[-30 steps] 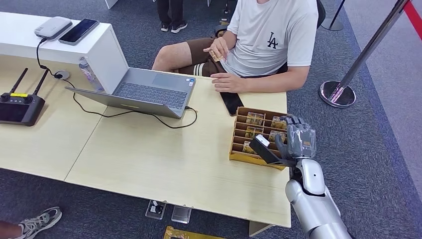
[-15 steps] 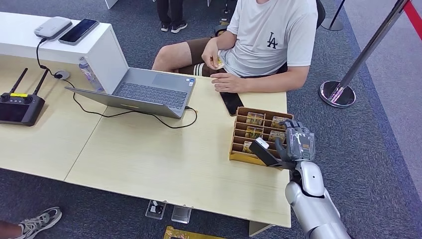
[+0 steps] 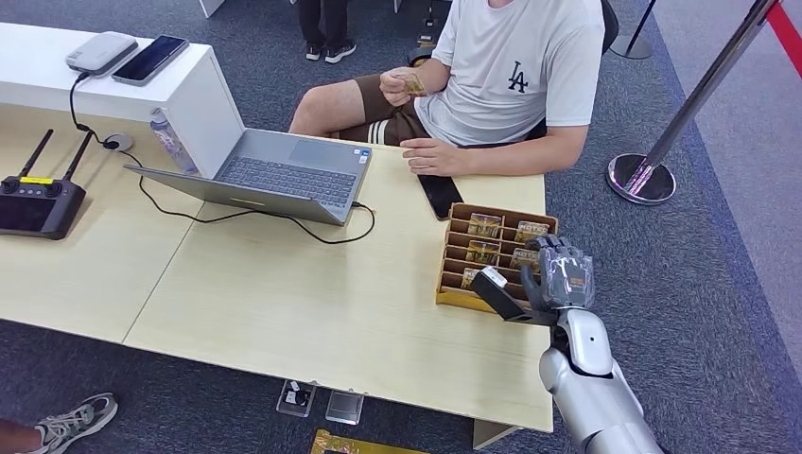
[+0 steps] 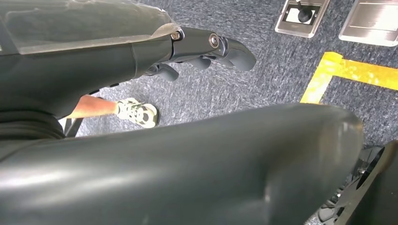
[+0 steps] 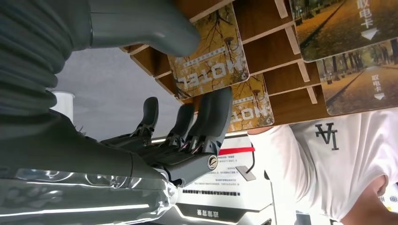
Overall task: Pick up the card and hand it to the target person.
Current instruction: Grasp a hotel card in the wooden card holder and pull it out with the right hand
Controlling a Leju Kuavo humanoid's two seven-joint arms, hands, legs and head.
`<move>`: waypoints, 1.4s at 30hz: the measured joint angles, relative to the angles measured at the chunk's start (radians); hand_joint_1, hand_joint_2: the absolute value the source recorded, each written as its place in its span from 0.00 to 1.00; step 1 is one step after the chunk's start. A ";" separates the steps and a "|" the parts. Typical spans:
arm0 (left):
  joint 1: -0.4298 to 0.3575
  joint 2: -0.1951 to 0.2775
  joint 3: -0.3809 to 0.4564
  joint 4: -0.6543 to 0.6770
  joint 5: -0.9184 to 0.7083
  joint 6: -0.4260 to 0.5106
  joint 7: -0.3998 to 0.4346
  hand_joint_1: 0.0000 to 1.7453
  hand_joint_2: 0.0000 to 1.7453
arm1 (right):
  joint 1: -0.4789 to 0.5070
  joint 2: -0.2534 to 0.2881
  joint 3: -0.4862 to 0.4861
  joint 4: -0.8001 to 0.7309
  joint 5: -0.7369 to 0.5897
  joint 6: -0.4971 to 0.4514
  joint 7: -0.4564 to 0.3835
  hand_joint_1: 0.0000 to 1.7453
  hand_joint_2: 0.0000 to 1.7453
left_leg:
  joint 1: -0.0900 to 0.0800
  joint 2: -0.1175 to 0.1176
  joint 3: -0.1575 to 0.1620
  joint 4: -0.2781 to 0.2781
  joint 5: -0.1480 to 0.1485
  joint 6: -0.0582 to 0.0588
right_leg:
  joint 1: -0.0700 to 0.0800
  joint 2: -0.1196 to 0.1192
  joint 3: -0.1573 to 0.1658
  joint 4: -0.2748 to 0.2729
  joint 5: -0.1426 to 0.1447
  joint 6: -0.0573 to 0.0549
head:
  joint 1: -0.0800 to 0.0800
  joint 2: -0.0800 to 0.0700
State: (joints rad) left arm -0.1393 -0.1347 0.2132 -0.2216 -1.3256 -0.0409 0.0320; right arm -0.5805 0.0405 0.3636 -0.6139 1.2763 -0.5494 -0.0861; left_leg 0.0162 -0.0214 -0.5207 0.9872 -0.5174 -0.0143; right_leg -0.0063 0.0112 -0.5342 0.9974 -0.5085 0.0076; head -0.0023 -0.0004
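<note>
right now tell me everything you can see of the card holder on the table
The card holder is a brown, wood-looking tray split by thin slats into rows of slots across two columns. It lies flat at the table's right end, just in front of a black phone and in front of the seated person. Several slots hold cards printed with yellow autumn trees; one reads HOTEL, others bear Chinese characters. The right hand is at its near right corner, fingers over the cards; whether it touches one is unclear.

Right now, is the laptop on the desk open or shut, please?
Open: the laptop's lid stands raised, its keyboard showing.
</note>
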 joint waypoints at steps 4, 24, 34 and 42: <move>0.000 0.000 0.000 0.000 0.000 0.009 -0.004 0.00 0.00 | -0.003 0.003 0.000 0.010 0.015 -0.006 0.011 0.53 1.00 | 0.000 0.000 0.000 0.000 0.000 0.000 | 0.000 0.000 0.000 0.000 0.000 0.000 | 0.000 0.000; -0.001 0.000 -0.004 0.000 -0.017 0.068 -0.024 0.00 0.00 | -0.009 0.005 -0.003 0.039 0.054 -0.022 0.044 0.95 1.00 | 0.000 0.000 0.001 0.000 0.000 0.000 | 0.000 0.000 0.000 0.000 0.000 0.000 | 0.000 0.000; 0.000 0.000 -0.008 0.000 -0.036 0.121 0.020 0.00 1.00 | -0.007 0.005 -0.014 0.040 0.055 -0.042 0.035 1.00 1.00 | 0.000 0.000 0.001 0.001 0.000 0.000 | 0.000 0.000 0.000 0.000 0.000 0.000 | 0.000 0.000; -0.002 0.000 -0.011 0.000 -0.045 0.175 0.037 0.00 1.00 | 0.011 0.008 -0.049 0.020 -0.059 -0.041 -0.075 1.00 1.00 | 0.000 0.000 0.000 0.001 0.000 0.000 | 0.000 0.000 0.000 0.000 0.000 0.000 | 0.000 0.000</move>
State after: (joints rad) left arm -0.1415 -0.1347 0.2018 -0.2216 -1.3703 0.1345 0.0691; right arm -0.5691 0.0489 0.3144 -0.5940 1.2174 -0.5908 -0.1609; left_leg 0.0162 -0.0214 -0.5205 0.9879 -0.5173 -0.0143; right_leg -0.0063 0.0113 -0.5340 0.9974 -0.5082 0.0076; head -0.0026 -0.0004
